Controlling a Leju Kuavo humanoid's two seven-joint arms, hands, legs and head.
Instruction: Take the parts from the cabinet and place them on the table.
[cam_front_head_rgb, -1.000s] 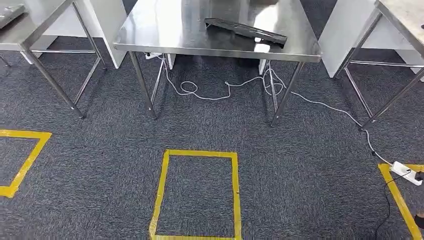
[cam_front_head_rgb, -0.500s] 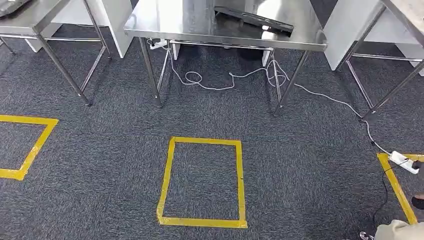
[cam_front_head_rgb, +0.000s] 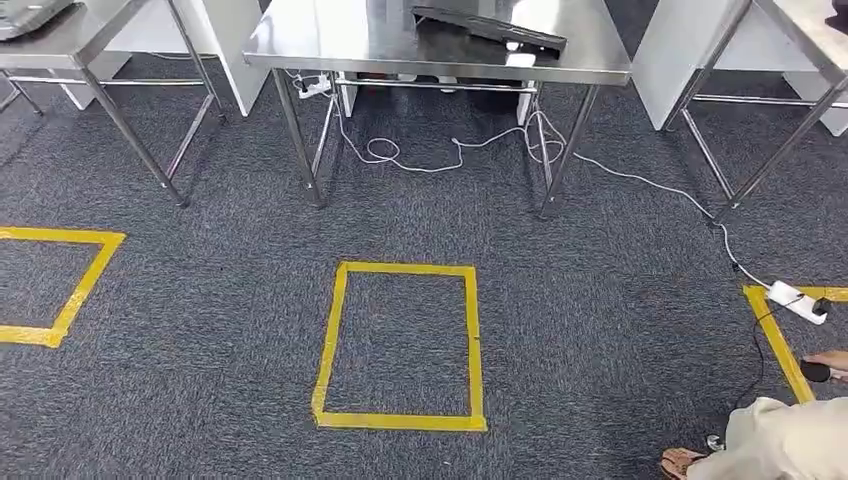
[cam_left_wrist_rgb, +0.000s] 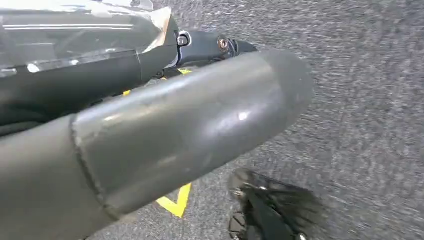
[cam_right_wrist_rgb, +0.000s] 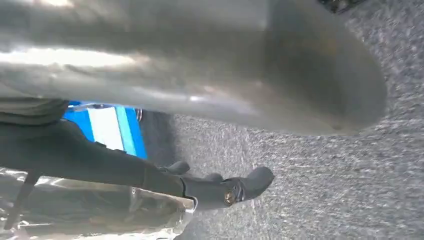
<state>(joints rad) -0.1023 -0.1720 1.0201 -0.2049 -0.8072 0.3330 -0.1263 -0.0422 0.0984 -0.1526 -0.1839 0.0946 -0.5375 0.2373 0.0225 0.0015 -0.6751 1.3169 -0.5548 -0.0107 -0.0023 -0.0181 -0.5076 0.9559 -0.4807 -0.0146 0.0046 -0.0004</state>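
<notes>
- Left hand (cam_left_wrist_rgb: 165, 135) and right hand (cam_right_wrist_rgb: 210, 65) hang over carpet; whether either grips anything, I cannot tell.
- Steel table (cam_front_head_rgb: 330, 45) stands ahead.
- Black part (cam_front_head_rgb: 488, 28) lies right of centre, toward its near edge.
- Judged step: walking; next, fetch cabinet parts.

The left robot hand (cam_left_wrist_rgb: 165, 135) has a thick, smooth grey thumb with a rounded tip and a visible seam across it. Beside it run darker, nearly black fingers (cam_left_wrist_rgb: 210, 45), one carrying a brass-coloured screw close to its tip. The right robot hand (cam_right_wrist_rgb: 200, 65) has the same broad grey thumb, glossy with highlights. Its dark fingers (cam_right_wrist_rgb: 220, 190) end in a rounded tip with a small brass-coloured screw.
</notes>
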